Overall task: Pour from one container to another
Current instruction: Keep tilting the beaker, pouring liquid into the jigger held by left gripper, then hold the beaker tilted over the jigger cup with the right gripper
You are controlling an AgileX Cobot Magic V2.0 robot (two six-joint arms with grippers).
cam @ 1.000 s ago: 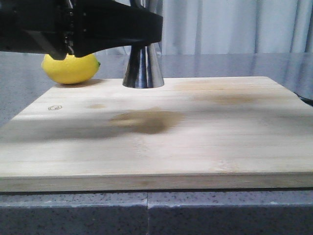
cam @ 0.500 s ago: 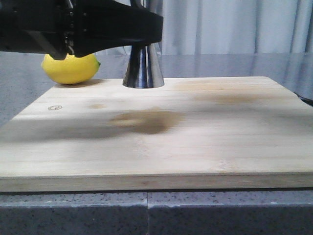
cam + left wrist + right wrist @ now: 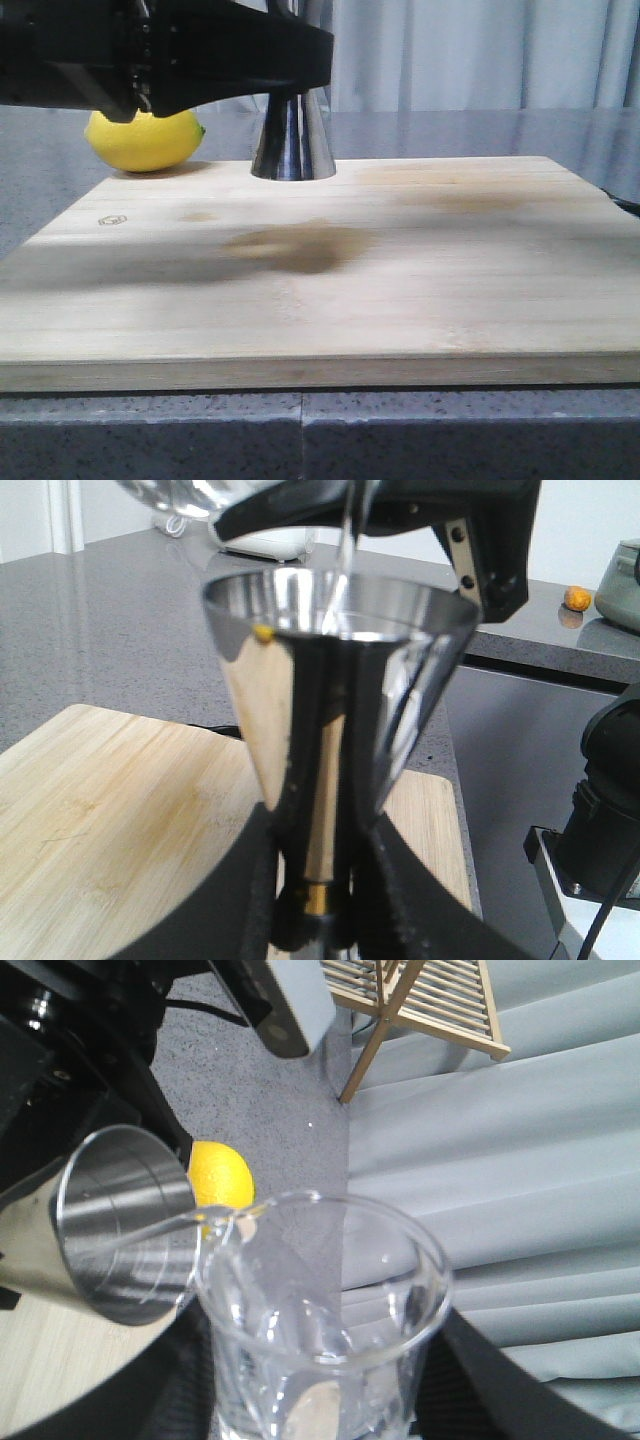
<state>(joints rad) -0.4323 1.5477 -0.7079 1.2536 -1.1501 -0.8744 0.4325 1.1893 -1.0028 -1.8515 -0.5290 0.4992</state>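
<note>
- Pour is under way: in the left wrist view I see a thin stream of clear liquid falling into the top cup of the steel jigger.
- Jigger is held upright above the wooden board; its lower cone shows in the front view, with a lemon on the bench just behind the board.
- Left gripper is clamped on the jigger's narrow waist, at the brass band, holding it up off the board.
- Glass beaker is tilted, lip over the jigger's rim; right wrist view shows liquid running across that lip.
- Right gripper is wrapped round the beaker's body, holding it above the jigger.
- Judgement: mid-pour. I cannot read the jigger's fill level or how much is left in the beaker. Left to do: finish, level the beaker, set it down.
</note>
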